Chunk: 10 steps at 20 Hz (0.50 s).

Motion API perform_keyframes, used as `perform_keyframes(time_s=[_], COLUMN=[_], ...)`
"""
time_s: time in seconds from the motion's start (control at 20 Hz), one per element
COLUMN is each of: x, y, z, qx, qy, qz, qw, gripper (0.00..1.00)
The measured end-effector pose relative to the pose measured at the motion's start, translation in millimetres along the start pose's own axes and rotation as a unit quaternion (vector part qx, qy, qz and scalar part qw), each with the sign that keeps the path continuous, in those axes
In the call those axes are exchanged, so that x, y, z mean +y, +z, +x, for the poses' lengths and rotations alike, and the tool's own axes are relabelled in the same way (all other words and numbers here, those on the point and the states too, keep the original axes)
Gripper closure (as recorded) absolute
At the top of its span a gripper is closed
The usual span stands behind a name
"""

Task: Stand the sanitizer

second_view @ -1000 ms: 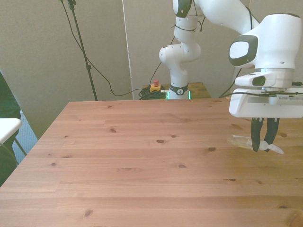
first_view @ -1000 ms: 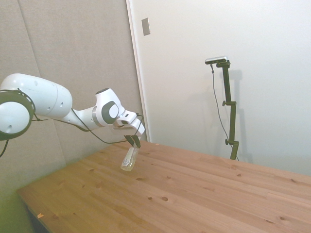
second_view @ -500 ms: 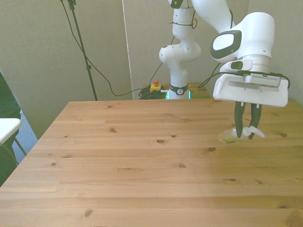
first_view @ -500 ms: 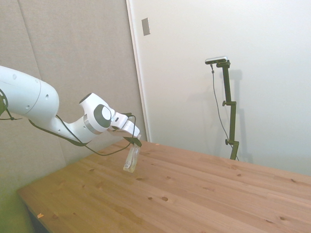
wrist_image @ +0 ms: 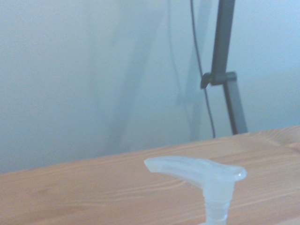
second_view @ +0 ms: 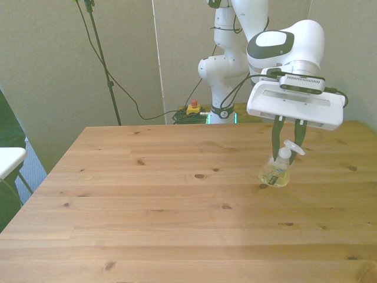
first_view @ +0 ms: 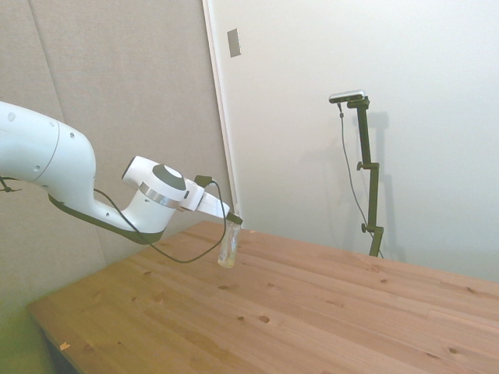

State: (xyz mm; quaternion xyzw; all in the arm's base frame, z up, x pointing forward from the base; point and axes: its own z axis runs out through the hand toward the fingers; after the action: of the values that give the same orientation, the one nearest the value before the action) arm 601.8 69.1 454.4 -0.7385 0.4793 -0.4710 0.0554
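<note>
Front view: tool [second_view: 288,145] clamped on the neck of the small clear plastic pump bottle of yellowish sanitizer [second_view: 275,171]; bottle near upright. Base low over the wooden surface [second_view: 177,206]; contact unclear.

The table [second_view: 147,200] is bare pine-like wood with visible knots and plank seams, its finish matt with a faint sheen. The sanitizer [second_view: 276,171] is a clear, glossy plastic bottle holding yellowish liquid; its pump nozzle [wrist_image: 199,171] looks like smooth, slightly translucent white plastic. The arm [first_view: 54,167] wears smooth, glossy white plastic shells with dark matt joint rings. The gripper [second_view: 287,141] has dark, matt fingers [second_view: 275,137]. Behind the arm, the wall panel [first_view: 117,86] looks like matt, cloth-like grey.
</note>
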Motion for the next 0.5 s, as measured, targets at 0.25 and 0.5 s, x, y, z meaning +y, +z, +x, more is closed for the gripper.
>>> perform_keyframes(time_s=[0.25, 0.5], x=[27, 42], y=[15, 31], z=[-10, 4], qx=[0.068, 0.114], qy=[0.026, 0.053], qz=[0.002, -0.004], qw=[0.9973, 0.992], gripper=[1.0, 1.0])
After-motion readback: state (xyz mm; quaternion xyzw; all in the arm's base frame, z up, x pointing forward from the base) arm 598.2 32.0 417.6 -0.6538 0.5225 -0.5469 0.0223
